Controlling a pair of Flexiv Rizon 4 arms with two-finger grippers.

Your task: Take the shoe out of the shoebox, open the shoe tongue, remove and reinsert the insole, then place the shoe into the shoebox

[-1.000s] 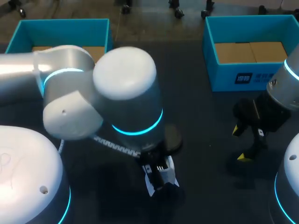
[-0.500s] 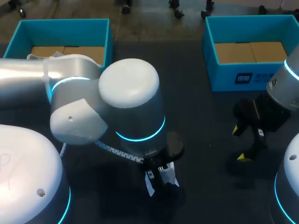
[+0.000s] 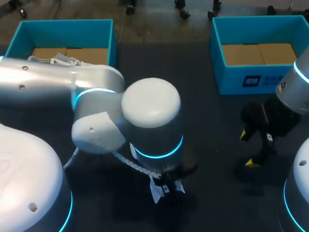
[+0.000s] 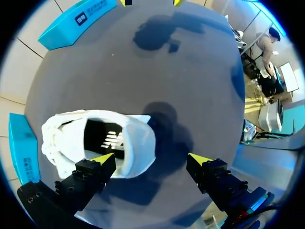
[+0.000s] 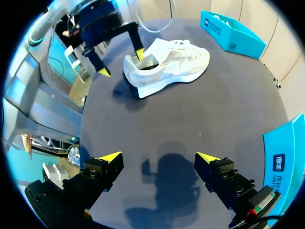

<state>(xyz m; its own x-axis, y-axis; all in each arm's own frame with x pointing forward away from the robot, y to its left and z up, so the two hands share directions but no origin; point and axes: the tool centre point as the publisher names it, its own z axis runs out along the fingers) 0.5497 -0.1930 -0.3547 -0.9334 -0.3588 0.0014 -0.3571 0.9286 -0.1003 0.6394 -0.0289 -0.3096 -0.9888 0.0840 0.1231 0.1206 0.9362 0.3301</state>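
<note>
Surface: dark grey table (image 3: pixel 207 121), with a teal shoebox (image 3: pixel 63 29) at the back on the left arm's side and a second teal box (image 3: pixel 260 79) at the back on the right arm's side.
Head view: honestly the left arm (image 3: pixel 149 116) hogs the middle, so the shoe under it is pretty much hidden. Only the left gripper (image 3: pixel 164 186) and bits of the white shoe peek out below the wrist.
Right wrist view: this one gets the whole white shoe (image 5: pixel 176 64), standing on its sole on the table, out of the box and well ahead of the right gripper (image 5: pixel 159 156).
Left wrist view: looks straight down into the shoe's opening, with the dark insole (image 4: pixel 107 140) showing inside.
Left gripper: spread wide, gripping nothing. One yellow tip sits at the heel opening, the other over bare table just beside the heel.
Right gripper: fingers wide apart too, nothing between them, hanging over bare table.
</note>
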